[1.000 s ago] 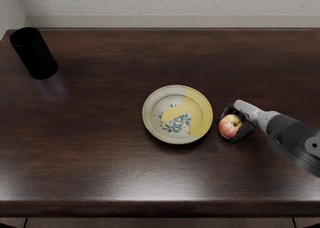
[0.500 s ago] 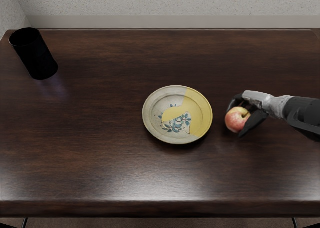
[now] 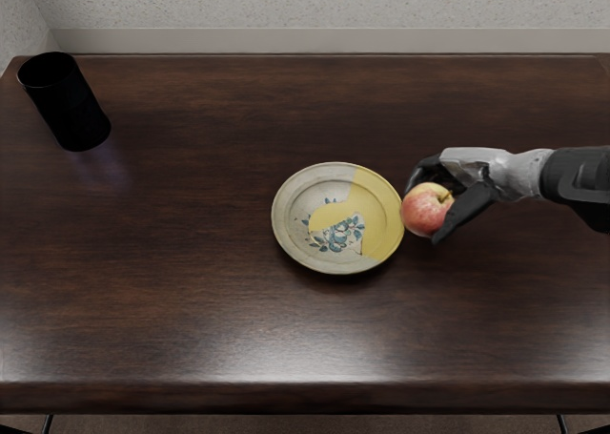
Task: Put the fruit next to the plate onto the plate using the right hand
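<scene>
The right robot hand grips the apple with curled fingers, holding it just beside the plate on the desk.

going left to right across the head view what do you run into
cup → plate → apple → right hand, its fingers closed on the apple
</scene>
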### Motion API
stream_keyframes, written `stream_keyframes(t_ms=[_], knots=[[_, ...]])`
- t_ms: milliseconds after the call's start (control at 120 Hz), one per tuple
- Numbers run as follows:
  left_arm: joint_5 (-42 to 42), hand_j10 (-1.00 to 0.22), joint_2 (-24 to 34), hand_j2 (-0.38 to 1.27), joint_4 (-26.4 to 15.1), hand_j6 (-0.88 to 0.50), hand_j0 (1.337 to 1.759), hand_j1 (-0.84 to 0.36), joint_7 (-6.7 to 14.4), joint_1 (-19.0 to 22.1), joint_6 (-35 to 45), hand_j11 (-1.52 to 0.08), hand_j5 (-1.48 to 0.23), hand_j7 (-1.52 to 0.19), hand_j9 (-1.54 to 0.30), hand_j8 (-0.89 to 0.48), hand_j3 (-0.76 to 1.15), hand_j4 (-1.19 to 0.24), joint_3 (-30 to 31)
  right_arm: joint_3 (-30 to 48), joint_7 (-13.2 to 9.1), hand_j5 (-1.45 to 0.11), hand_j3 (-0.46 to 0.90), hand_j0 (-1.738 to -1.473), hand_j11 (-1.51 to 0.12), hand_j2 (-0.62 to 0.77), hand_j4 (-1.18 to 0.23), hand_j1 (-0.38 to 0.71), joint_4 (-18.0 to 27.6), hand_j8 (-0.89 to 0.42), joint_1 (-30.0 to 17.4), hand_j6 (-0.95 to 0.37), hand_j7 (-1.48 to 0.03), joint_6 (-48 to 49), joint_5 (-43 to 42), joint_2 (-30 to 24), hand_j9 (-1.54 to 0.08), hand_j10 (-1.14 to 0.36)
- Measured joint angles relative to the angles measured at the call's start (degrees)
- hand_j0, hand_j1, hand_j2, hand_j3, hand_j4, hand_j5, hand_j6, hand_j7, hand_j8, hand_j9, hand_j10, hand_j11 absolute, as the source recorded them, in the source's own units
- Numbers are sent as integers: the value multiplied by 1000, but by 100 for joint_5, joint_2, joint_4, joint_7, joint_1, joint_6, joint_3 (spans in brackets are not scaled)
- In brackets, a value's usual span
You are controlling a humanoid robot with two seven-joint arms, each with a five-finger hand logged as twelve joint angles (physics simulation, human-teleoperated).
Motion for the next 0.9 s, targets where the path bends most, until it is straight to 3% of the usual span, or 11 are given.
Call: stream_keyframes(t_ms=[225, 542, 900], knots=[[1, 0, 0, 0, 3, 0, 1658, 349, 0, 0, 0, 0, 0, 0, 0, 0, 0, 0, -1, 0, -21, -1216, 2, -1650, -1210, 307, -316, 265, -49, -70, 223, -115, -1098, -251, -102, 547, -1213, -415], [1, 0, 0, 0, 4, 0, 1658, 349, 0, 0, 0, 0, 0, 0, 0, 0, 0, 0, 0, -129, -51, -1214, 2, -1650, -1211, 310, -314, 266, -217, -48, 371, -110, -1100, -687, -1160, 1581, -1215, -411], [-1, 0, 0, 0, 3, 0, 1658, 349, 0, 0, 0, 0, 0, 0, 0, 0, 0, 0, 0, -459, -47, -1202, 2, -1649, -1201, 259, -346, 234, -296, -74, 322, -130, -1100, -868, -1758, 2017, -1209, -435]])
